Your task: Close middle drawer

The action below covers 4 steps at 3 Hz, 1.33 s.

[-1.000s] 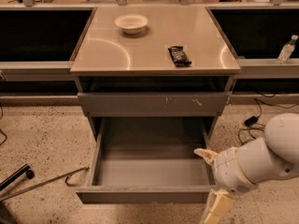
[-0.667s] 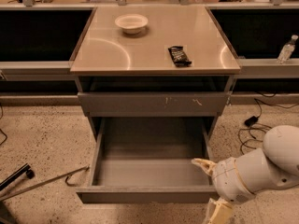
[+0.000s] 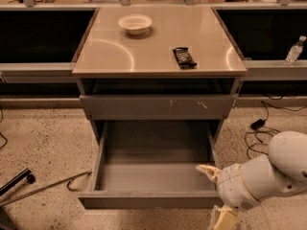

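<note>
The middle drawer [image 3: 153, 176] is pulled far out of the grey cabinet, showing a bare grey interior, with its plain front panel [image 3: 144, 201] nearest me. My gripper [image 3: 214, 194] is at the drawer's front right corner. It is open: one cream finger [image 3: 205, 170] reaches over the inside of the drawer and the other finger [image 3: 223, 219] hangs outside, in front of the panel. The white arm [image 3: 273, 169] comes in from the right.
Above is a shut grey drawer front with white scratch marks [image 3: 153, 107]. The cabinet top [image 3: 158, 47] holds a white bowl [image 3: 135, 23] and a black packet [image 3: 184, 57]. A bottle [image 3: 293, 51] stands at the right. Cables [image 3: 261, 126] and a metal rod [image 3: 43, 188] lie on the floor.
The arm has dropped lower and drawn toward the drawer's front right corner. The drawer has not moved.
</note>
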Available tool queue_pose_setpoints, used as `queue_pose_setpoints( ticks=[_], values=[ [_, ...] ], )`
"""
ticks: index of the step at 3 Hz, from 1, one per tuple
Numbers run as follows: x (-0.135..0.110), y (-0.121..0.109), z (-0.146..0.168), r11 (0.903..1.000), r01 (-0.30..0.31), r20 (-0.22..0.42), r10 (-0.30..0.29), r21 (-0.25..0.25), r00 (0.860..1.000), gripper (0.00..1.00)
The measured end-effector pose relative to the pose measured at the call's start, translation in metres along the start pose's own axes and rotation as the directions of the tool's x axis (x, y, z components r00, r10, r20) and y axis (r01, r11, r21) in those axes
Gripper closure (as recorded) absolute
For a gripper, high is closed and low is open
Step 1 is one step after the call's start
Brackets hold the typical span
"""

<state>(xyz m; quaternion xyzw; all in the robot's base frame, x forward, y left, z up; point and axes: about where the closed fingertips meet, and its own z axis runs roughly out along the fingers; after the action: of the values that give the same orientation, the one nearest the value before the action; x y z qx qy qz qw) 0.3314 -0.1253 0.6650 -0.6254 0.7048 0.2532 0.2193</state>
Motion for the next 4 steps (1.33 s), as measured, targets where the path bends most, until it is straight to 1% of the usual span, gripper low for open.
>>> queue_pose_setpoints(
  ticks=[1,2,3,4],
  values=[
    [0.035,0.009,0.036,0.9967,-0.072,-0.002,0.072,-0.039,0.997,0.00],
    [0.072,0.020,0.073,0.9856,-0.129,0.019,0.132,-0.109,0.991,0.00],
    [0.093,0.030,0.109,0.9700,-0.147,0.038,0.157,-0.193,0.987,0.00],
    [0.099,0.035,0.146,0.9522,-0.130,0.054,0.150,-0.277,0.987,0.00]
  ],
)
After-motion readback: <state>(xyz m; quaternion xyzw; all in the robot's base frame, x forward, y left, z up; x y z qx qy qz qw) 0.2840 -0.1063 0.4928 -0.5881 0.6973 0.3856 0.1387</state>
